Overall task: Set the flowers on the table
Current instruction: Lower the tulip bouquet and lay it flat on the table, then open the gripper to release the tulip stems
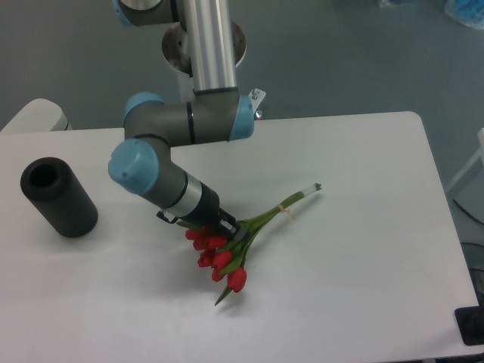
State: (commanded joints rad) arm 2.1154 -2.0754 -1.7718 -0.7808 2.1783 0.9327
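The flowers [224, 261] are a bunch of red tulip buds with green leaves. Their tied green stems run up and to the right, ending near the middle of the table [363, 257]. The bunch is held in the air above the white tabletop. My gripper [227, 229] comes down from the upper left and is shut on the bunch just behind the buds. Its fingertips are partly hidden among the buds and leaves.
A black cylinder [59, 197] stands upright at the left of the table, its open end facing up. The arm's base column [208, 45] stands at the table's back edge. The table's right edge and front edge are in view.
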